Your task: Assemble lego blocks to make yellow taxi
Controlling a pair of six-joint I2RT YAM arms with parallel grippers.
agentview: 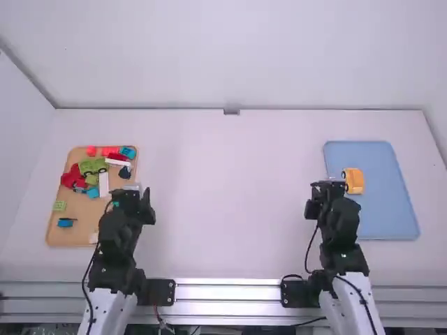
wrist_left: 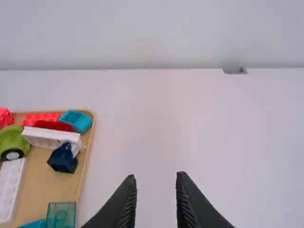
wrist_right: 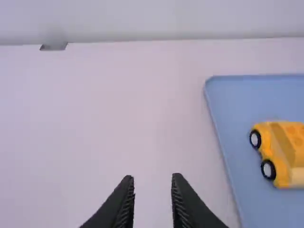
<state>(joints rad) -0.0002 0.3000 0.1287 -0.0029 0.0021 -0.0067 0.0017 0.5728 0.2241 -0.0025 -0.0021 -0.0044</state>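
Observation:
A yellow car with black wheels (agentview: 354, 181) rests on the blue tray (agentview: 383, 216); in the right wrist view the yellow car (wrist_right: 280, 152) lies right of the fingers. My right gripper (agentview: 327, 187) is beside the tray's left edge, and in its wrist view the right gripper (wrist_right: 153, 180) is open, holding nothing. At the wooden tray's right side stands my left gripper (agentview: 133, 195); in its wrist view the left gripper (wrist_left: 156, 180) is open and holds nothing.
The wooden tray (agentview: 52, 234) at the left holds several loose blocks, among them a green piece (agentview: 93, 165), a red piece (agentview: 72, 176) and a white block (agentview: 103, 184). A dark blue block (wrist_left: 63, 158) lies near its right rim.

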